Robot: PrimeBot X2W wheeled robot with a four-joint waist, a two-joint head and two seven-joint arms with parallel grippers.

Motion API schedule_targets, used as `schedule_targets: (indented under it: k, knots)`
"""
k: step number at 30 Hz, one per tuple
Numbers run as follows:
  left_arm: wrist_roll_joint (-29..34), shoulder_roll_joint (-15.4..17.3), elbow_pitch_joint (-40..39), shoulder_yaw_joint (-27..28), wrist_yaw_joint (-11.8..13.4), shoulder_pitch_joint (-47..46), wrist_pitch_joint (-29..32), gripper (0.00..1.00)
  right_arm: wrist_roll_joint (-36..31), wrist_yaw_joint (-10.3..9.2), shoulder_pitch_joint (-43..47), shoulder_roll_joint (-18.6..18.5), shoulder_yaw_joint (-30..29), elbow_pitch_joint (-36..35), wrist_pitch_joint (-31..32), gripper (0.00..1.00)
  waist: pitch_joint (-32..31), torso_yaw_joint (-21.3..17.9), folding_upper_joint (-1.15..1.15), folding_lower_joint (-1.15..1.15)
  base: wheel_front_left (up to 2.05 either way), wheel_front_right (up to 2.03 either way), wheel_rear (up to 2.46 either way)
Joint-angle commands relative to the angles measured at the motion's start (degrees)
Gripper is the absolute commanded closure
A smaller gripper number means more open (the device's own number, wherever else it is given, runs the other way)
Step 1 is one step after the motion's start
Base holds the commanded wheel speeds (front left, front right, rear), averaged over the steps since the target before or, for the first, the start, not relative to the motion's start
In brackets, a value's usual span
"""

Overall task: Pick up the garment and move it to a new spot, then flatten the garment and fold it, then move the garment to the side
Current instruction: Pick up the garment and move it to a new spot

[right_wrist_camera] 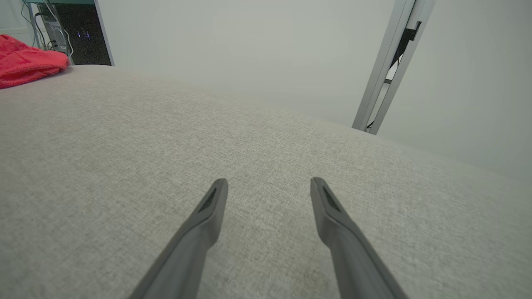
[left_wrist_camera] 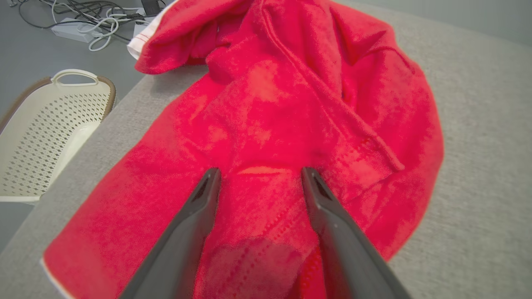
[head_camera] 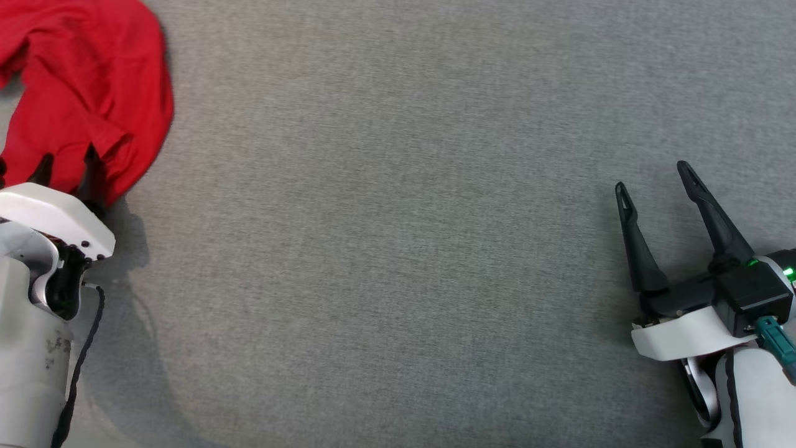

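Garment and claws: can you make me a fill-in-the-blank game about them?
1. The garment's colour is ____.
2. The left claw and the right claw both have their jaws ____, holding nothing.
3. The claw pointing at the garment is the ____ one.
4. The basket stands off the table, down on the ____.

Missing words: red; open; left; floor.

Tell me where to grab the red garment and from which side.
Pinch the raised fold near the middle of the garment, probably coming in at a slant from the near side with the left gripper. The cloth lies crumpled on the table, so its flat edges offer little; the open fingers straddle that fold.
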Motion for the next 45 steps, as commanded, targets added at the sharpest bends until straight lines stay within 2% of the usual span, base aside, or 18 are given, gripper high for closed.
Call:
schedule_targets:
  k: [1,3,4,5,6,10,17,18,23,27,30,33,38,41,45]
  knots:
    - [-0.62,0.27,2.25,-0.79,-0.06,-1.12,1.88,0.00,0.33,-0.01,-0.16,-0.25,0.06,0.61,0.04,0.00,0.86,-1.87,0.00,0.00,0.00,0.00,0.00]
    - [-0.73,0.64,5.03,-1.87,-0.07,-1.97,3.10,0.00,0.54,-0.01,-0.24,-0.01,0.22,0.43,0.04,0.00,0.58,-2.36,0.00,0.00,0.00,0.00,0.00]
    - [-0.94,0.59,6.06,-2.52,-0.07,-2.20,3.67,0.15,0.72,-0.01,-0.28,0.10,0.36,0.47,0.04,0.00,0.40,-2.56,0.00,0.00,0.00,0.00,0.00]
    - [-1.20,0.79,6.86,-2.98,-0.07,-2.26,3.72,0.78,0.87,-0.01,-0.28,0.19,0.42,0.59,0.04,0.00,0.12,-2.73,0.00,0.00,0.00,0.00,0.00]
    - [-1.53,0.94,7.39,-3.54,-0.07,-2.14,3.76,1.00,1.06,-0.01,-0.25,0.27,0.46,0.64,0.03,0.00,-0.22,-2.89,0.00,0.00,0.00,0.00,0.00]
    - [-5.08,2.04,6.29,-5.10,-0.06,-0.82,3.46,1.00,1.87,-0.01,0.09,0.75,0.27,0.81,0.03,0.00,-2.14,-3.53,0.00,0.00,0.00,0.00,0.00]
    - [-10.70,4.59,-8.23,-11.60,-0.07,1.75,-2.01,1.00,3.77,-0.01,1.86,1.83,-0.04,1.52,0.03,0.00,-7.78,-5.18,0.00,0.00,0.00,0.00,0.00]
    - [-10.70,4.59,-8.23,-11.60,-0.07,1.75,-2.01,1.00,3.77,-0.01,1.86,1.83,-0.04,1.52,0.03,0.00,-7.78,-5.18,0.00,0.00,0.00,0.00,0.00]
    - [-13.47,5.77,-22.85,-15.86,-0.07,4.09,-2.43,1.00,5.73,-0.01,3.29,2.06,0.12,1.53,0.03,0.00,-12.05,-8.43,0.00,0.00,0.00,0.00,0.00]
    - [-16.09,4.50,-34.99,-17.20,0.11,6.60,-0.65,1.00,8.77,-0.01,4.41,2.10,0.45,1.15,0.02,0.00,-14.67,-12.35,0.00,0.00,0.00,0.00,0.00]
    - [-18.06,2.11,-43.89,-17.83,1.98,8.00,1.23,1.00,10.56,-0.01,5.07,2.09,0.58,0.91,0.02,0.00,-15.79,-15.82,0.00,0.00,0.00,0.00,0.00]
    - [-19.89,-1.39,-51.37,-19.00,5.02,9.33,2.85,1.00,11.91,-0.01,5.63,2.12,0.76,0.46,0.02,0.00,-15.90,-19.32,0.00,0.00,0.00,0.00,0.00]
    - [-23.93,-7.89,-59.93,-21.05,10.05,11.97,4.80,1.00,14.06,-0.01,6.11,2.12,1.30,-0.02,0.02,0.00,-14.63,-25.11,0.00,0.00,0.00,0.00,0.00]
    - [-26.37,-10.39,-61.55,-22.04,12.43,14.65,5.88,1.00,15.13,-0.01,6.17,2.15,1.39,-0.24,0.02,0.00,-13.45,-27.79,0.00,0.00,0.00,0.00,0.00]
    - [-27.30,-9.74,-56.81,-19.95,16.05,17.89,5.53,1.00,16.61,-0.01,6.52,2.14,1.29,-0.27,0.02,0.00,-12.07,-30.08,0.00,0.00,0.00,0.00,0.00]
